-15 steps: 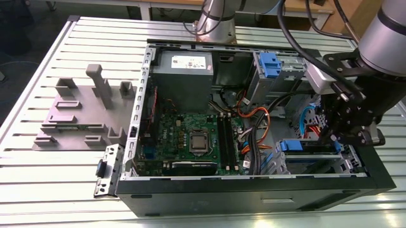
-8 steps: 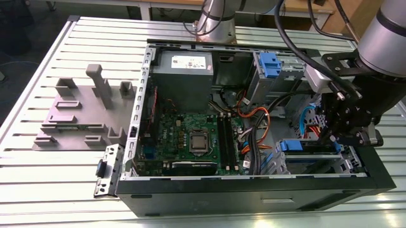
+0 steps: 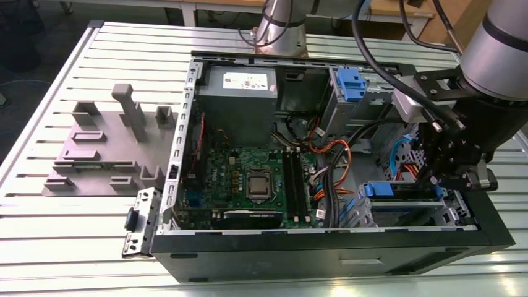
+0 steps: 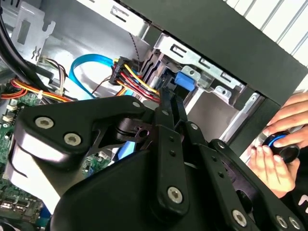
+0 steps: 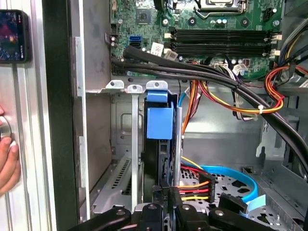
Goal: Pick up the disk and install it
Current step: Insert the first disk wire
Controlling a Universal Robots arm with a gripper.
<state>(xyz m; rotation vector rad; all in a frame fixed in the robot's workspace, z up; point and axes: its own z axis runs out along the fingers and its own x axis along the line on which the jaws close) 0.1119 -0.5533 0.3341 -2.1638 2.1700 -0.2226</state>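
The black metal hand [image 3: 441, 176] sits at the flat disk [image 5: 159, 123] with its blue plastic frame, standing in the grey metal bay [image 5: 132, 144]. Grip: cannot tell.

Disk: flat drive in a blue plastic carrier [image 5: 158, 122], standing on edge inside the grey metal drive cage [image 5: 96, 144] of the open computer case. Blue carrier tab faces outward toward the motherboard side. In the exterior view the blue carrier front [image 3: 381, 189] sits at the lower bay, level with the cage opening. Label side not visible.
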